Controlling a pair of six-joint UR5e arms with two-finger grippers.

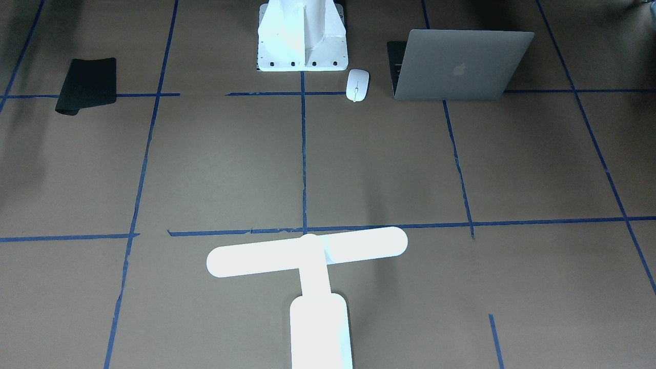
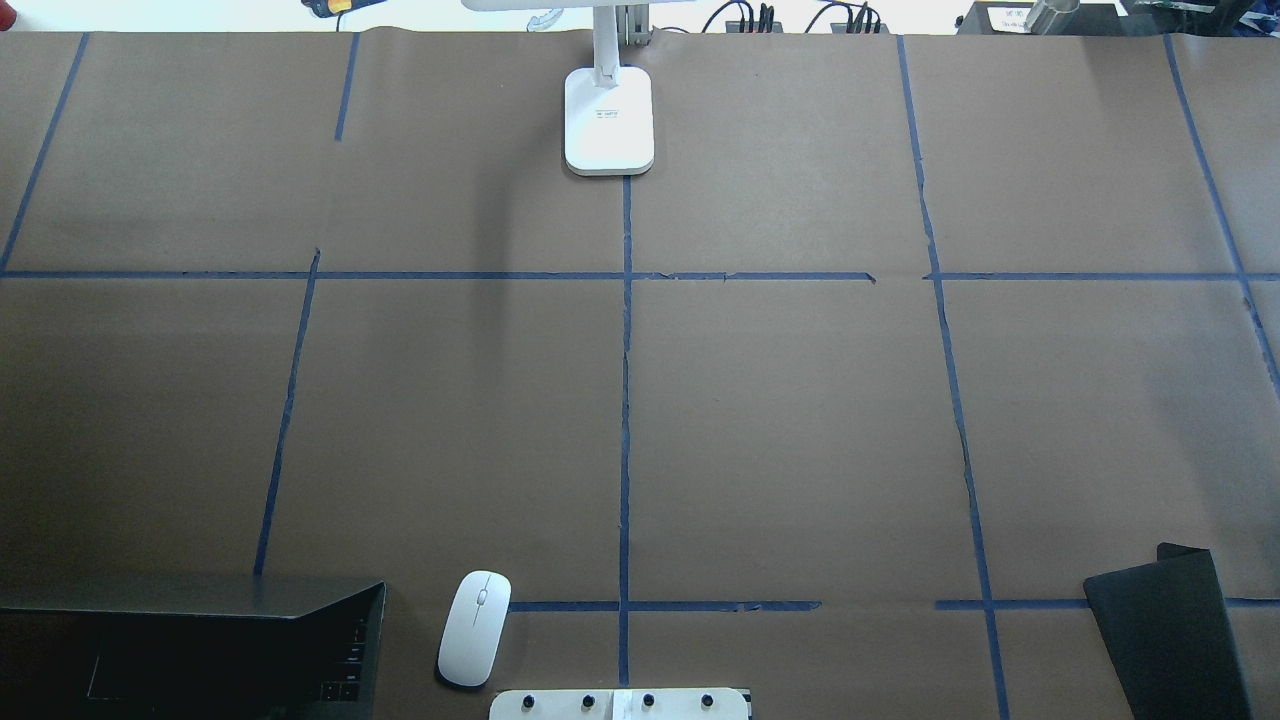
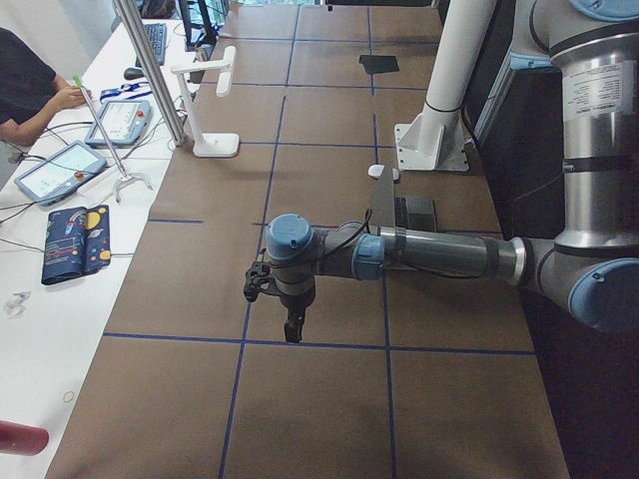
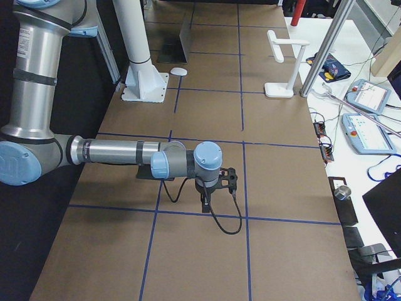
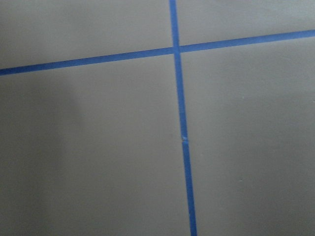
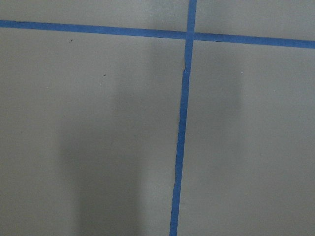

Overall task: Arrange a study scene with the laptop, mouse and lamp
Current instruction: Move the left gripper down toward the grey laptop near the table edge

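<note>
On my table (image 1: 384, 164), seen from the front: one laptop (image 1: 461, 64) at upper right, one mouse (image 1: 357, 85) just beside it, one lamp (image 1: 307, 253) at lower centre, one black mat (image 1: 87, 84) at upper left and one white pedestal (image 1: 302, 41) at top centre. The side views add two arms of mine, my left arm (image 3: 429, 254) and my right arm (image 4: 119, 152), and one person (image 3: 25, 90) at the upper left edge.
</note>
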